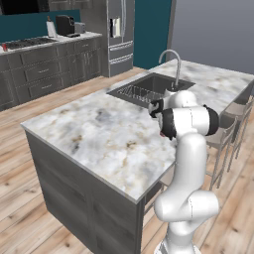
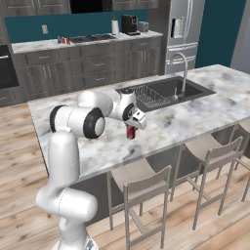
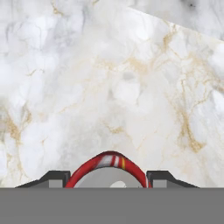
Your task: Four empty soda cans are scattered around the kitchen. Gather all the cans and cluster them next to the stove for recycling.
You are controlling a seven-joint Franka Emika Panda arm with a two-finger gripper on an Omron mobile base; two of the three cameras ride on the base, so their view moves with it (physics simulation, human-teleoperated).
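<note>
The pincer (image 2: pixel 131 128) squeezes a red soda can (image 2: pixel 130 132), one finger on each side, so it cannot slip. The can stands upright on the marble table (image 2: pixel 195 112) near the sink (image 2: pixel 166 93). The stove (image 2: pixel 90 37) is far away.

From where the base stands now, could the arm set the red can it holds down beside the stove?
Probably not. The gripper is shut on the red can over the island counter, and the stove sits on the far counter across open floor.

no readable text, labels or signs anywhere
</note>
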